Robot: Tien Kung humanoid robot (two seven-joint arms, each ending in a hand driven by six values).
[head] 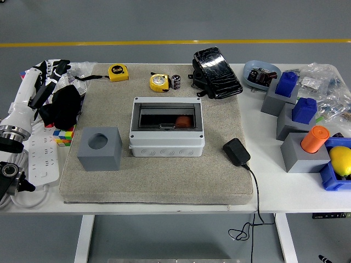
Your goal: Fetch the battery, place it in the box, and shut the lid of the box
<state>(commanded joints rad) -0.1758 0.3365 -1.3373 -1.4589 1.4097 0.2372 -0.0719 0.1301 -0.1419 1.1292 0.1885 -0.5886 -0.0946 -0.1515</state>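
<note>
The battery [176, 81], a small dark cylinder, stands upright at the back of the grey mat beside a yellow tape measure [159, 82]. The grey box [167, 143] sits mid-mat with its smoky lid [166, 116] lying flat over it. An orange-red object [183, 121] shows through the lid. My left hand [54, 68] lies at the table's far left, well away from battery and box, with its fingers stretched out and holding nothing. Only a small dark tip [323, 257] shows at the bottom right corner, below the table.
A grey cube with a round hole [100, 148] stands left of the box. A black pouch [217, 72] lies behind it and a black adapter [236, 152] with cable to its right. Black cloth [63, 107], a power strip [43, 156] and blue and grey blocks [299, 118] line the sides.
</note>
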